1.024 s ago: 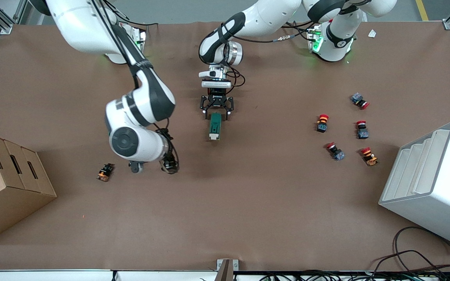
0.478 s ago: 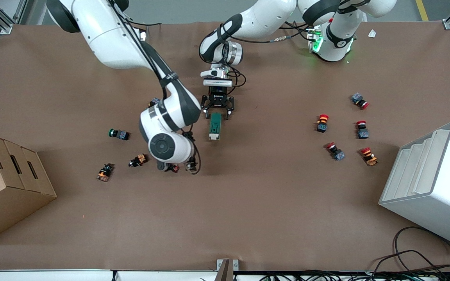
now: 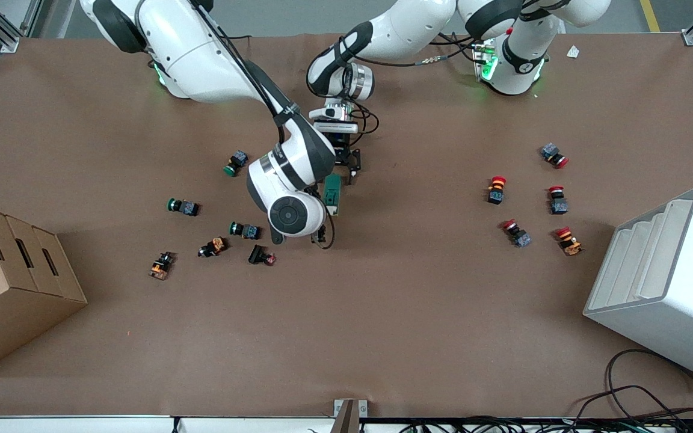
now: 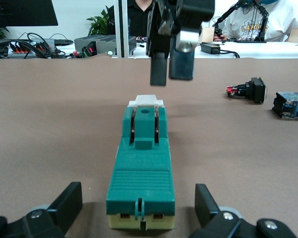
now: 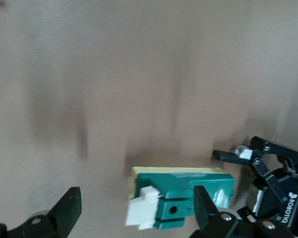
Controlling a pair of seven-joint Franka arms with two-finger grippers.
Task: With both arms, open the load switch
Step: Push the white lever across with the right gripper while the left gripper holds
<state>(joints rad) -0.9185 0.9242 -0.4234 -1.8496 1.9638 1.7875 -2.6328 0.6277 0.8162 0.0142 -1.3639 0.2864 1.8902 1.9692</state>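
At mid-tabletop, the right gripper hangs over the white-lever end of the load switch, fingers spread wide. Left gripper, at the switch's twelve o'clock in the front view, straddles the other end, fingers wide, not touching. Green buttons lie toward the right arm's end, red buttons toward the left arm's.

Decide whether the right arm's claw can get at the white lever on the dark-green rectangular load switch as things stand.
Probably yes. The right claw hangs open over the white lever with nothing between them; the left claw straddles the other end of the dark-green load switch, open.
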